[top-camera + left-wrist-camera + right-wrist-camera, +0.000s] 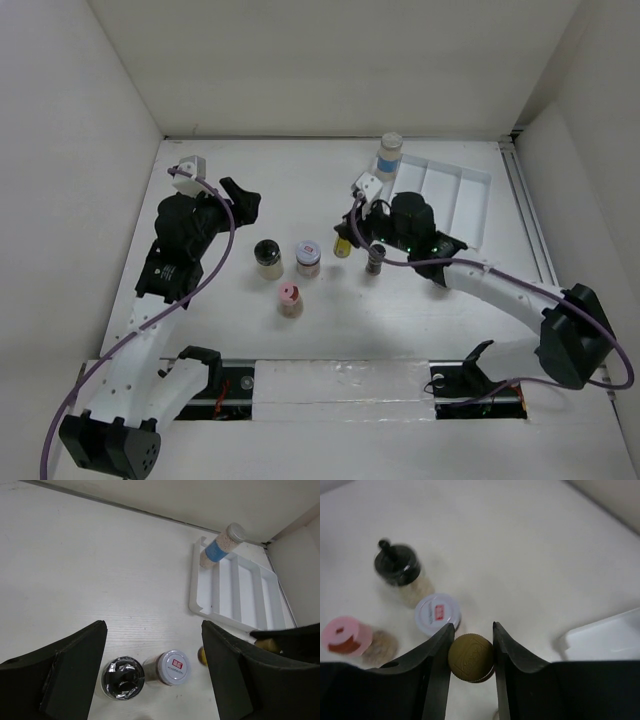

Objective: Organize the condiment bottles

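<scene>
Top view only: both arms show whole. The dark grinder bottle [375, 262] stands just beside the slim yellow bottle [343, 247]. Neither wrist view shows the grinder bottle.
Left wrist view only: it looks into the long slots of the white tray [235, 597]. The blue-label jar [219, 547] stands at the tray's far left corner, in what looks like the first slot.
Right wrist view only: it looks straight down on the yellow bottle's round gold cap, which has tiny ridges on its edge.
Left gripper [154, 627]: its black fingers are spread wide. Nothing is between them. It hangs over the table, near the black-lidded jar [122, 677] and the silver-lidded jar [170, 667].
Right gripper [473, 627]: its two fingers press on both sides of the gold cap and pinch it.
Where the bottles are: four stand on the table in the middle. The pink-lidded jar [345, 635] is nearest the arm bases.
Shapes and looks: the jars are short and round with pale grainy stuff inside. The silver lid has a red sticker. The black lid has a small knob. The tray is smooth white plastic. The table is plain white.
</scene>
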